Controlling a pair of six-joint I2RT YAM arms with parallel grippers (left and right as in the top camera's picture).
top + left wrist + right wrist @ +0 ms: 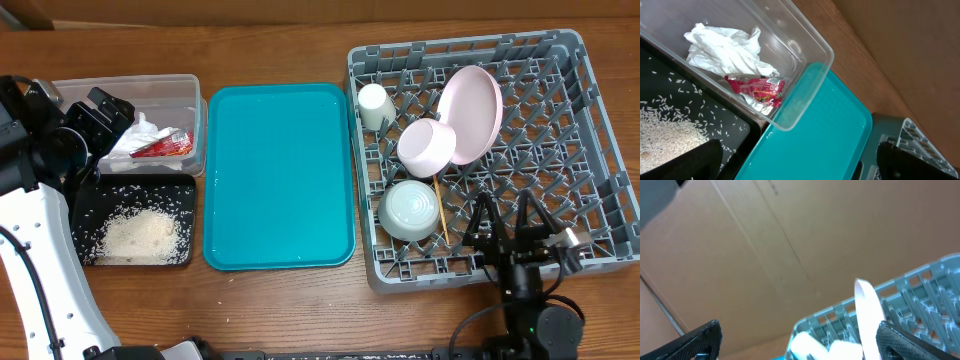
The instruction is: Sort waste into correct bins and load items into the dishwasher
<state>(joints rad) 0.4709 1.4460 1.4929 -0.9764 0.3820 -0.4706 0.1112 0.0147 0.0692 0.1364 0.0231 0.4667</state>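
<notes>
Left gripper (108, 118) sits highest and closest to the overhead lens, hovering over the seam between the clear tub (120, 82) and the black tray (186, 252). Its jaws are spread wide and carry nothing. Right gripper (505, 225) hangs above the near wall of the dish rack (592, 100), likewise released and empty.

Findings: the red-and-white wrapper (757, 89) lies in the tub beside crumpled white paper (725, 47). Rice (140, 235) is heaped in the black tray. The rack holds the plate (472, 112) leaning on its edge, the pink bowl (428, 148), the grey-green bowl (410, 210) and the cup (374, 105). A chopstick (438, 205) lies beside the grey-green bowl; whether both are there cannot be told. The teal tray (280, 180) is bare.

Assessment: sorting and loading look complete — what remains is a clean retreat. Each arm should rise straight up before travelling, the right one clear of the pegs and rack wall, the left clear of the tub rim. Open room lies over the teal tray and the bare wood along the near edge.
</notes>
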